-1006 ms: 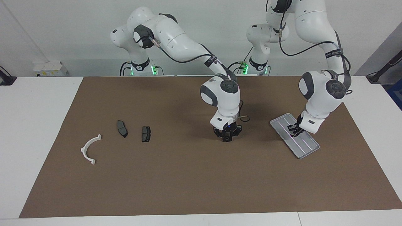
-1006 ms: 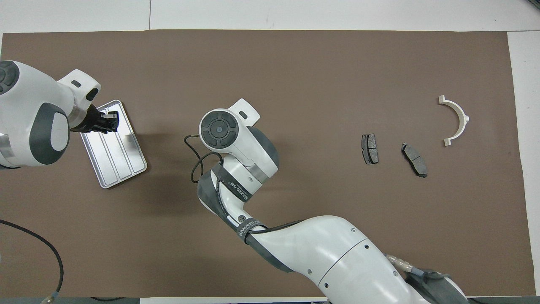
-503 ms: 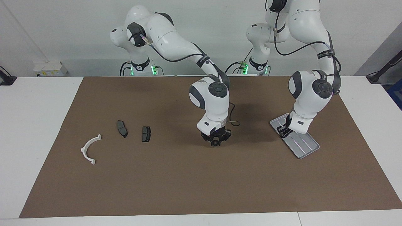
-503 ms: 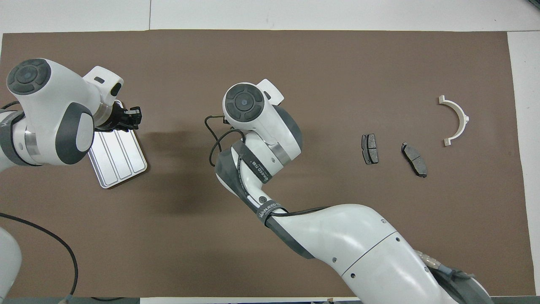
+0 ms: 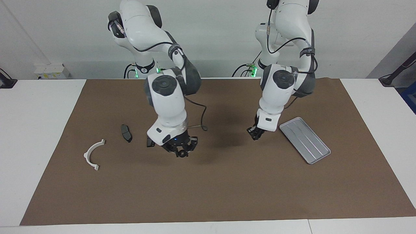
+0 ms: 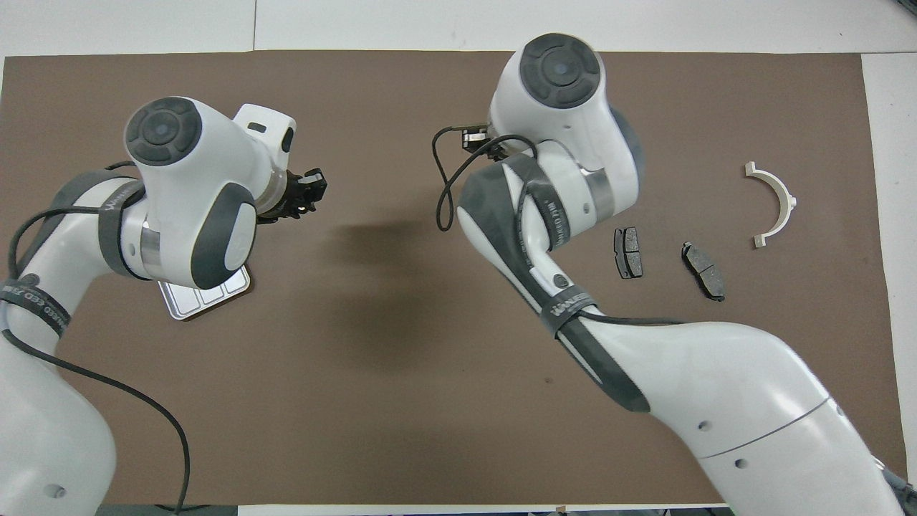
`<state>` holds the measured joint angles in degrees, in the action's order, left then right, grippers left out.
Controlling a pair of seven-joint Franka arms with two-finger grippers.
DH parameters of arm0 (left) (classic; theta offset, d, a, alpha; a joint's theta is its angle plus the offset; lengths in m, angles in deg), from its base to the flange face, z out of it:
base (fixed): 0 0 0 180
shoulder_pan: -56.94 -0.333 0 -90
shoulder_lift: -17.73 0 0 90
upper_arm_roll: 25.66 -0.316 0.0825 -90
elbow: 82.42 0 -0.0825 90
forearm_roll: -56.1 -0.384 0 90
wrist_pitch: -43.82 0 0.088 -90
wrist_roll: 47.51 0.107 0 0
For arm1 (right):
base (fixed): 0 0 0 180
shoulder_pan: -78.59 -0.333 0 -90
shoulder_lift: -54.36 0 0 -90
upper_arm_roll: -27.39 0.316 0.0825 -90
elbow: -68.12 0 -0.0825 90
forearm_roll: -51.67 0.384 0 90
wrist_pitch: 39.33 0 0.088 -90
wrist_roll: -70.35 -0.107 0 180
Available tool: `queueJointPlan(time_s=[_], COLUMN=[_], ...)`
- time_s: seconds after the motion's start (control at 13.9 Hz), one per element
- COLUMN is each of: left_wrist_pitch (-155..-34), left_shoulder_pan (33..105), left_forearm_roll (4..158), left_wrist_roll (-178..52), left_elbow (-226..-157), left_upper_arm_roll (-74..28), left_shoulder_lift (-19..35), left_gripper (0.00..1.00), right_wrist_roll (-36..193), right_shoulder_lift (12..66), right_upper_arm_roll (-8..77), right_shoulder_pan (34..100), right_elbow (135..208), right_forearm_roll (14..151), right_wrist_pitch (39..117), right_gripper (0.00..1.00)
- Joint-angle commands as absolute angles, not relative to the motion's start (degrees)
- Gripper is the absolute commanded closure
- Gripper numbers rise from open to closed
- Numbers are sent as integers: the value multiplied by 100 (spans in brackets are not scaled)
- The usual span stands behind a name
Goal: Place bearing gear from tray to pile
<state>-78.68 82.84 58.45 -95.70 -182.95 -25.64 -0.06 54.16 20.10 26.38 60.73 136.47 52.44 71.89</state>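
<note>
My right gripper (image 5: 180, 151) hangs high above the mat, shut on a small dark round bearing gear (image 5: 182, 154). It is beside the pile, close to one dark grey pad (image 5: 149, 142) that its hand partly covers. The pile's second pad (image 5: 126, 132) and a white semicircular bracket (image 5: 92, 154) lie toward the right arm's end. In the overhead view the right wrist hides the gripper and the gear, but the pads (image 6: 628, 252) and the bracket (image 6: 774, 204) show. The grey ridged tray (image 5: 305, 140) holds nothing. My left gripper (image 5: 254, 134) is shut on a small part, low over the mat beside the tray.
A brown mat (image 5: 208, 188) covers most of the white table. The left arm's wrist covers most of the tray (image 6: 208, 299) in the overhead view. A loose cable (image 5: 200, 118) loops off the right wrist.
The right arm has carried the gear from the middle of the mat toward the pile. The left gripper has come off the tray and moved toward the mat's middle.
</note>
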Motion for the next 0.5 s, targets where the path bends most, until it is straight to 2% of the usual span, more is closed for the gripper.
queueJointPlan(time_s=[0.0,0.22,0.43], left_wrist_pitch=[-7712,-7712,-7685], left_shoulder_pan=[9120,9437,9693], left_forearm_roll=[5866,5918,5874], left_wrist_roll=[-10460,-10770,-10841], left_elbow=[-17265,-16567,-16513], left_upper_arm_roll=[-2715,-2706,-2742], left_shoulder_lift=[-930,-1433,-1742], left_gripper=[100,100,100], right_wrist_roll=[6486,7751,8325], right_shoulder_lift=[2297,2342,2631], right_upper_arm_roll=[2765,2765,2774], right_shoulder_pan=[6802,7576,7937], right_elbow=[13808,13904,14614], right_forearm_roll=[5343,5361,5361], right_wrist_pitch=[6958,6895,7263], right_gripper=[100,100,100])
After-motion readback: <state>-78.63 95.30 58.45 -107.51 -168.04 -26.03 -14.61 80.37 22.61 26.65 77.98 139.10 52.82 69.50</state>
